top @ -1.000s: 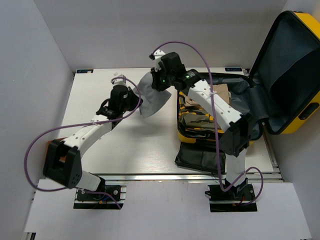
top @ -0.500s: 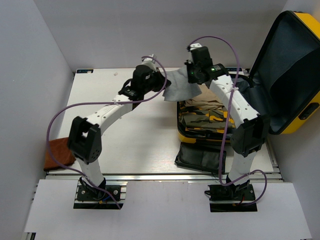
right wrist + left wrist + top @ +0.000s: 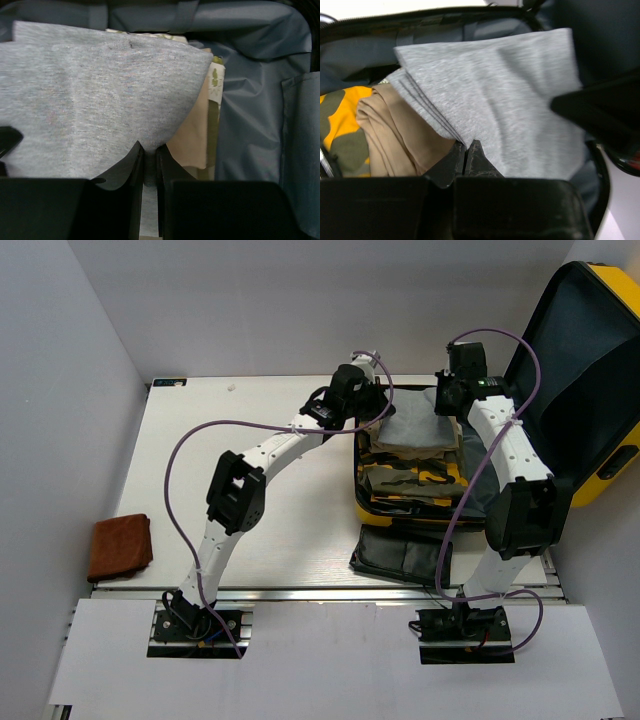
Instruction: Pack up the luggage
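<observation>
The yellow luggage (image 3: 612, 370) lies open at the right, lid upright, dark grey lining showing. Inside lie a tan garment (image 3: 380, 135) and an orange camouflage one (image 3: 415, 483). A folded grey cloth (image 3: 415, 426) is held over them by both grippers. My left gripper (image 3: 372, 412) is shut on the cloth's left edge (image 3: 485, 100). My right gripper (image 3: 447, 403) is shut on its right edge (image 3: 100, 90). The grey lining (image 3: 250, 115) shows beside the cloth.
A flat black pouch (image 3: 400, 557) lies on the table in front of the luggage. A folded rust-brown cloth (image 3: 120, 546) lies at the table's near left corner. Purple cables loop over both arms.
Both grippers have carried the grey cloth from the table's middle rightward to over the open luggage. The left arm has stretched far to the right.
</observation>
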